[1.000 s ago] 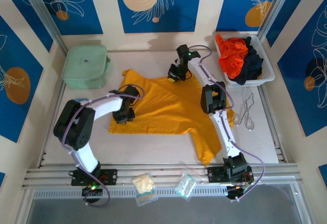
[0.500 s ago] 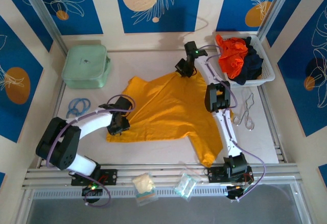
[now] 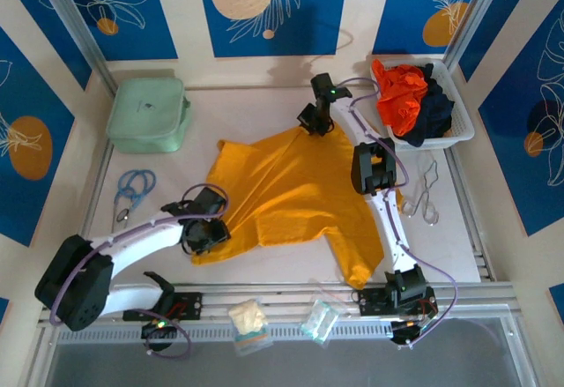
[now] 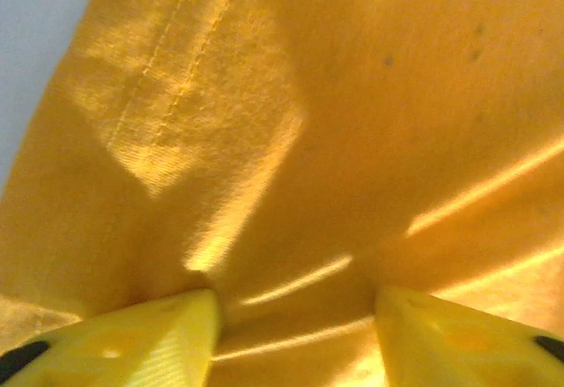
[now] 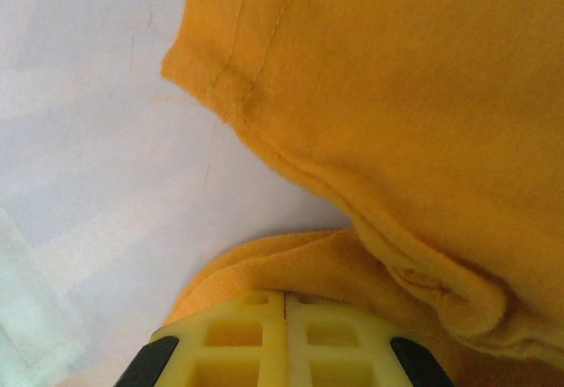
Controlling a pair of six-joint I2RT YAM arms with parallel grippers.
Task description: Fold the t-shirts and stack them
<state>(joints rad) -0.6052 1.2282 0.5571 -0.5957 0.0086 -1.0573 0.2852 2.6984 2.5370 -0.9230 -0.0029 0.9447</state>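
Left gripper (image 4: 295, 303): fingers spread apart, resting on the golden-yellow t-shirt (image 3: 300, 184), with creased cloth lying in the gap between them.
Right gripper (image 5: 285, 299): fingers pressed together, pinching a rolled edge of the same shirt.
Left wrist view: stitched hem and sharp creases running toward the fingers; a sliver of table (image 3: 264, 109) at the upper left.
Right wrist view: a hemmed corner of the shirt lying flat on the pale surface.
Top view: left gripper at the shirt's near-left corner, right gripper at its far edge; the shirt is spread, rumpled, mid-table.
Other shirts: orange-red t-shirt (image 3: 398, 96) and navy t-shirt (image 3: 434, 109) heaped in a white basket (image 3: 463, 127) at far right.
Surface: mint-green case (image 3: 148, 114) at far left; blue loops (image 3: 132, 186) near it; two clear packets (image 3: 248, 321) at the near rail.
Room: walls with blue leaf-print panels.
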